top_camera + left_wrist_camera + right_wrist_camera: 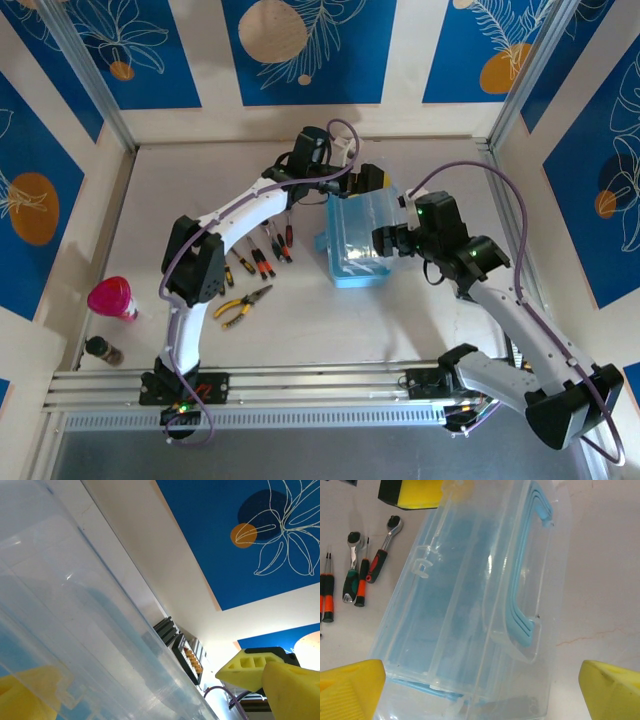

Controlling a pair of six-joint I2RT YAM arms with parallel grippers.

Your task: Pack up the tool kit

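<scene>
Case [358, 240] mid-table; pliers [243, 308] and screwdrivers [262, 262] loose at its 9 o'clock. Left gripper [368, 183] and right gripper [392, 238] both fully spread, holding nothing. I judge the case light, slick, thin-walled, flexy; I'd take it by the handle [522, 580].

Tabletop centre: the tool case [352, 245] stands here and blocks the middle.
Left of case: a row of hand tools [262, 252] and the pliers [243, 307] lie on the tabletop, with the left arm [235, 215] arching above them.
Far edge of case: the left claw [370, 185], spread wide, crowds the clear lid.
Right of case: the right claw [481, 695] straddles the handle side, and its arm fills the room toward the wall.
Left wall: a pink cup [112, 297] and a dark bottle [103, 350] stand well apart from the tools.
Near strip: bare tabletop [330, 330] between the case and the arm bases, open for passage.
</scene>
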